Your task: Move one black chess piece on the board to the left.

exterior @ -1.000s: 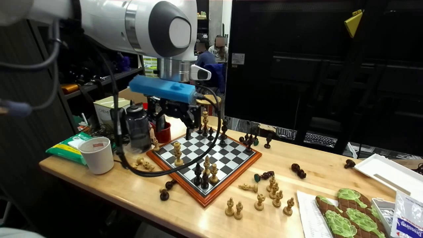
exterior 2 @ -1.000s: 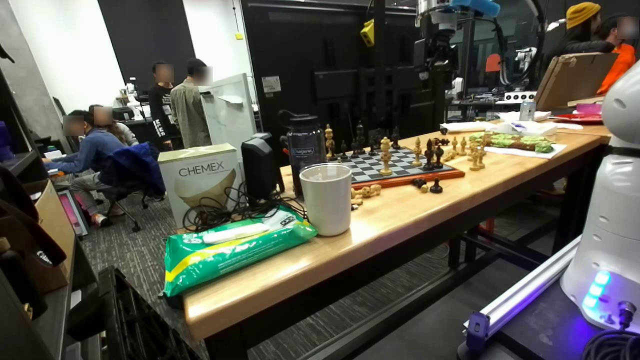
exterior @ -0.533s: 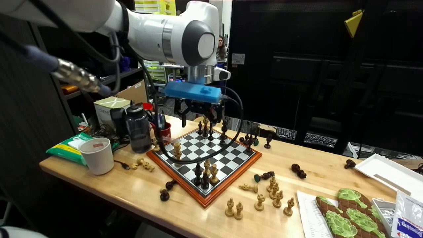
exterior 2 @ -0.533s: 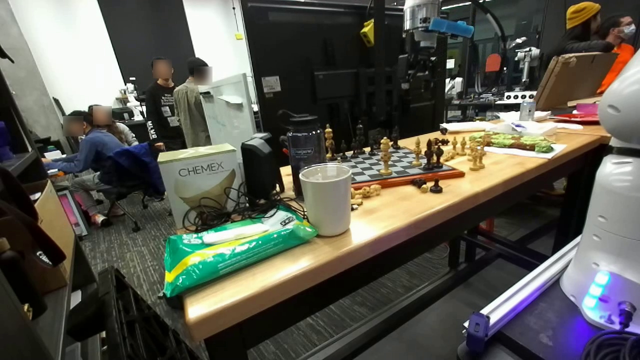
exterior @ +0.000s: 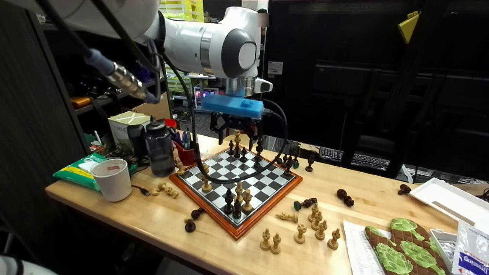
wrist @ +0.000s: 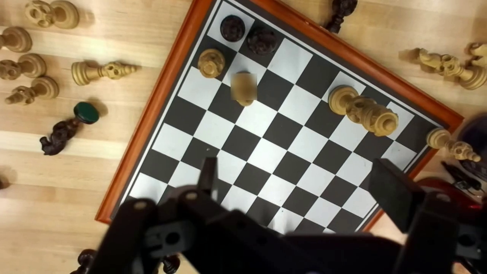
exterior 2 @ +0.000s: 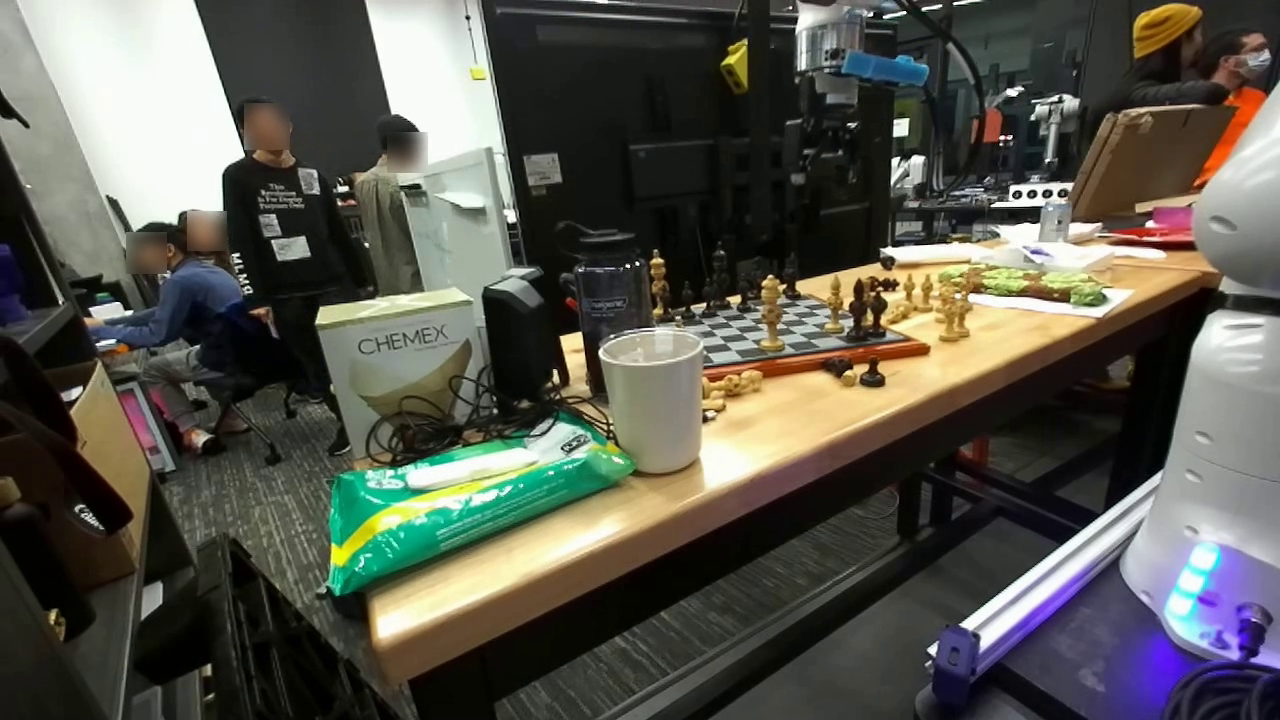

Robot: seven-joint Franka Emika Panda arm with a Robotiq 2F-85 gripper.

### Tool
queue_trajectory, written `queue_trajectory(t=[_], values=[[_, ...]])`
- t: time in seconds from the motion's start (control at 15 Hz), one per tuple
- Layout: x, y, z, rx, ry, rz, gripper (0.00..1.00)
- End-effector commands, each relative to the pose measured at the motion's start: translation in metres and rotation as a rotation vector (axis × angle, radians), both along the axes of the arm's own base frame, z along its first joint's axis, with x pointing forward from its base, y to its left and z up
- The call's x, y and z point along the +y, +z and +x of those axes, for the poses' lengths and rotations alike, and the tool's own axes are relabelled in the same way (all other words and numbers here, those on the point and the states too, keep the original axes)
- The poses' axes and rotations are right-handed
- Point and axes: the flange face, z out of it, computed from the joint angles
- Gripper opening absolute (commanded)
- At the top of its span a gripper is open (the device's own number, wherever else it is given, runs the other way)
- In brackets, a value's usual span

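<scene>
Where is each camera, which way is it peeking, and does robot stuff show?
In an exterior view: camera higher than the table, looking down across the board; the arm shows at upper left, gripper open.
In an exterior view: camera by the green packet at the table's end, looking along its length; white base at right, wrist at top.
In the wrist view: camera on the wrist, facing down at the board; gripper fingers at the bottom.
Both exterior views share the board, white cup and dark bottle.
</scene>
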Motion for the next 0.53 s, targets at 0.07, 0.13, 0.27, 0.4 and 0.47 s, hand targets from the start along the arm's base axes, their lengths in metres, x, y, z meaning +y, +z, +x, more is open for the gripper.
queue_trajectory(t=[0.07,0.13,0.27,0.4,0.47], values=[[-0.015,0.006,0.007,0.005,0.000,-0.008,1.00],[-0.021,0.008,0.011,0.005,-0.004,-0.015,1.00],[-0.037,0.013,0.020,-0.004,0.004,-0.023,1.00],[-0.056,0.017,0.032,-0.016,0.011,-0.032,1.00],[-0.067,0.018,0.039,-0.027,0.009,-0.036,1.00]])
